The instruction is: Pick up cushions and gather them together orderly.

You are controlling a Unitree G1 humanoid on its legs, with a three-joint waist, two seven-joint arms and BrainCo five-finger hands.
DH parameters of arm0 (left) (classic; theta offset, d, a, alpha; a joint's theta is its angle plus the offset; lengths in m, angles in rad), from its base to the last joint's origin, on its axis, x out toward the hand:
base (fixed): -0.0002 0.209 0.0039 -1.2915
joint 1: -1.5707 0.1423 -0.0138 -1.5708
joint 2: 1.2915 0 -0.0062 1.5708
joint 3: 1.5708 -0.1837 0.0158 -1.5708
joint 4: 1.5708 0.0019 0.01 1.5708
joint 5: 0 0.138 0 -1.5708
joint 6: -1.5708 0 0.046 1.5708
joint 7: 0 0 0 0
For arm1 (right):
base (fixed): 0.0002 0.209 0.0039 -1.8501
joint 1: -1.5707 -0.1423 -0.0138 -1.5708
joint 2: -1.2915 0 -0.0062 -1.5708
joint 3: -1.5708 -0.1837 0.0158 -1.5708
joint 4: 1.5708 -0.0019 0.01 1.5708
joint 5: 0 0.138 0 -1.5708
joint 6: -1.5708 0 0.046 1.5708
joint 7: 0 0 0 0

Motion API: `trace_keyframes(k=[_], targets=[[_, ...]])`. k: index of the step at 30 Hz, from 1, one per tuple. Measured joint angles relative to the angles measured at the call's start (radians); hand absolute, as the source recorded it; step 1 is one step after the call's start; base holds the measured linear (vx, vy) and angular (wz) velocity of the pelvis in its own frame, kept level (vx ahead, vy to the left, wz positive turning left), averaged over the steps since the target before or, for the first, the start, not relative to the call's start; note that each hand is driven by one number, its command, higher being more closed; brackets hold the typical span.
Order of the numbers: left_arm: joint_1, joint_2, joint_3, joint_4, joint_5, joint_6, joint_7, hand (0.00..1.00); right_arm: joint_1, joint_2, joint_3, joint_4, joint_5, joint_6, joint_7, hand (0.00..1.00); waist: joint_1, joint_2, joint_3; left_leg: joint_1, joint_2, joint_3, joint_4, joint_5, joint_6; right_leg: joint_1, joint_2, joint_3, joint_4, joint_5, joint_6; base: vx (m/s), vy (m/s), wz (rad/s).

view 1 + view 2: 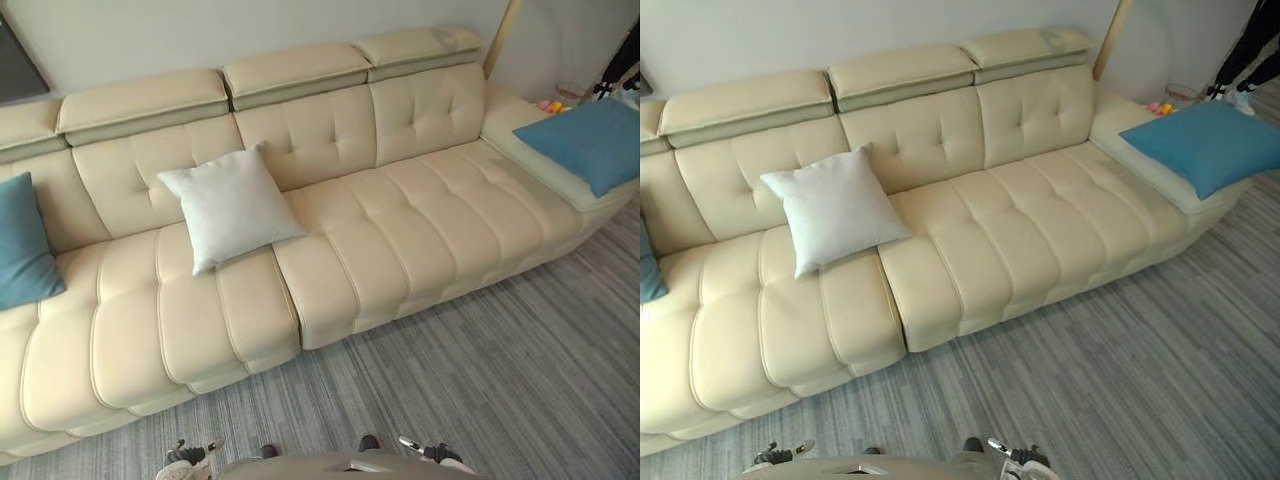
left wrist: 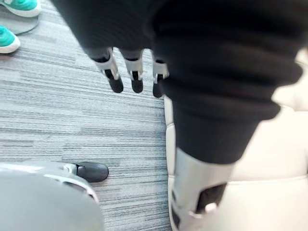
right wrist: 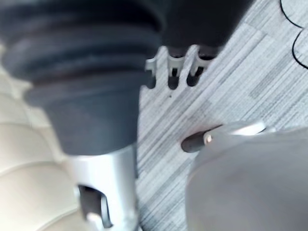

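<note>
Closest thing in shot is the robot's own hands, so starting there. The left hand (image 2: pixel 135 72) hangs over the grey carpet (image 1: pixel 480 380) right by the front edge of the sofa (image 1: pixel 400 230), fingers straight and loose with nothing in them. Same deal with the right hand (image 3: pixel 173 67): it's over carpet next to the sofa, fingers apart and relaxed, also empty. Somebody's teal shoes (image 2: pixel 19 6) are on the floor off past the left hand.

Now the cushions. All three are on the cream sofa and well apart from each other:
- white cushion (image 1: pixel 230 205), propped tilted against the backrest, a bit left of the middle
- left blue cushion (image 1: pixel 20 245), leaning on the backrest at the far left end, partly cut off by the edge of the view
- right blue cushion (image 1: pixel 590 140), lying flat on the wide armrest (image 1: pixel 510 122) at the far right end

So I'd say this is the very start of the job, nothing picked up or gathered yet. My guess for the next move: step in closer, since none of the cushions look within reach from here, then raise an arm and get fingers and thumb around the edge of one. The white one is the nearest and most central, so bringing the two blues to it looks like the tidy way to do it.
</note>
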Motion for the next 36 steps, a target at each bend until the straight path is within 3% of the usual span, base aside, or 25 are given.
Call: trace_keyframes(k=[9, 10, 20, 28, 36], targets=[[0.005, -0.003, 0.009, 0.01, 0.018, 0.0, -0.018, 0.0, -0.001, -0.003, 0.0, 0.019, -0.001, 0.002, 0.002, 0.0, 0.005, -0.003, -0.001, 0.026, 0.039, 0.049, 0.005, -0.011, -0.024, 0.015, 0.043, 0.038, -0.03, 0.027, -0.001, 0.01, -0.046, -0.19], [0.0, 0.011, 0.02, 0.01, 0.018, 0.0, -0.025, 0.0, -0.002, -0.002, 0.008, 0.036, -0.008, 0.017, 0.003, 0.0, 0.022, -0.031, -0.012, 0.039, 0.038, 0.043, 0.006, -0.014, -0.026, 0.031, 0.042, 0.033, -0.043, 0.028, 0.0, 0.0, 0.0, 0.0], [0.003, 0.012, 0.022, 0.01, 0.018, 0.0, -0.025, 0.0, -0.001, 0.001, 0.003, 0.038, -0.008, 0.018, 0.003, 0.0, 0.023, -0.036, -0.016, 0.028, 0.032, 0.01, 0.006, -0.012, -0.024, 0.039, 0.032, 0.002, -0.047, 0.026, 0.003, 0.0, -0.001, 0.08], [0.01, 0.023, 0.036, 0.01, 0.017, -0.001, -0.025, 0.0, -0.027, 0.031, -0.001, 0.039, 0.005, 0.02, 0.001, 0.0, 0.038, -0.058, -0.028, 0.019, 0.021, -0.016, 0.007, -0.012, -0.023, 0.045, 0.021, -0.023, -0.057, 0.032, 0.005, -0.01, -0.001, 0.1], [0.009, 0.028, 0.027, 0.01, 0.017, -0.001, -0.025, 0.0, -0.032, 0.034, -0.033, 0.035, 0.011, 0.022, -0.011, 0.0, 0.031, -0.059, -0.02, 0.015, 0.035, 0.053, 0.102, -0.093, -0.048, 0.039, 0.034, 0.062, -0.072, 0.051, 0.005, -0.03, 0.006, -0.35]])
